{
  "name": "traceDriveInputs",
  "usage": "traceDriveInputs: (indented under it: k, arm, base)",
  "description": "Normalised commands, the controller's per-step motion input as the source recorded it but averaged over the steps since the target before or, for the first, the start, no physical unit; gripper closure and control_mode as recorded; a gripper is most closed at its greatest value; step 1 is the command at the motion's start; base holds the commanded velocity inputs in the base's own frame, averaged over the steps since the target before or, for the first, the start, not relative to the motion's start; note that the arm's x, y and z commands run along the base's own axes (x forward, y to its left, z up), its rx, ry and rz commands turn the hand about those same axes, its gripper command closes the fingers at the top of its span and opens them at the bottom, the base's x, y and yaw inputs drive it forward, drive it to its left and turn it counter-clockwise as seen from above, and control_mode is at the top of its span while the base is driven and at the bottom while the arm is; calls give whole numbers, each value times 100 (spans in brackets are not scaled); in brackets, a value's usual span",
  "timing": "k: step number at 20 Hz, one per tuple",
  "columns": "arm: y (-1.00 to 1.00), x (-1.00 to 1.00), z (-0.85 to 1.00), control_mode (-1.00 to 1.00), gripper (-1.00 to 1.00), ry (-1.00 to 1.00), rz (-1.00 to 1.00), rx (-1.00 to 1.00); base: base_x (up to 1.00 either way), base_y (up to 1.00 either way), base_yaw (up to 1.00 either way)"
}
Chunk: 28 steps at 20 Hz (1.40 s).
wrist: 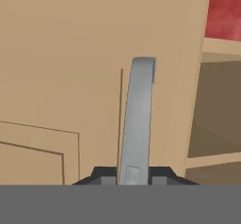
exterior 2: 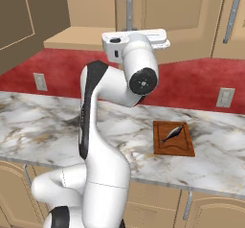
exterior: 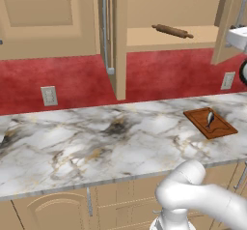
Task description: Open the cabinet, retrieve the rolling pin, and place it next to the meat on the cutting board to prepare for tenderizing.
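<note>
Gripper (wrist: 133, 178) pinching the silver bar handle (wrist: 137, 119) of the cabinet (exterior: 170, 11) door.
Doors stand swung open so the rolling pin (exterior: 172, 31) lies exposed on the shelf; the meat (exterior: 210, 118) waits on the cutting board (exterior: 220, 129), right, below.

My arm (exterior 2: 103, 141) is glossy white with rounded links, black joint bands, and a dark round elbow cap.

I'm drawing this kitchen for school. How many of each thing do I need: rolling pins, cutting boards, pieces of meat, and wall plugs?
Rolling pin: 1, on the open cabinet's shelf
Cutting board: 1, on the counter
Meat: 1, on the board
Wall outlets: 2, on the red wall
Total: 5
</note>
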Motion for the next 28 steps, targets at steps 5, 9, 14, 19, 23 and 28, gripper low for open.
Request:
traceDriveInputs:
  k: [5, 9, 14, 19, 23, 28]
  arm:
    - [-47, -25, 0, -100, -100, 0, 5, 0]
    - [-1, 0, 0, -100, -100, 2, 0, 0]
    - [0, -34, 0, -100, -100, -10, 0, -4]
    - [10, -87, 0, -100, -100, -18, -1, -13]
    - [27, -87, 0, -100, -100, -15, -2, -18]
    - [66, -36, 1, -100, -100, -5, -5, -27]
  base:
    - [0, 0, 0]
    - [0, 0, 0]
    - [0, 0, 0]
    - [0, 0, 0]
    - [0, 0, 0]
    - [0, 0, 0]
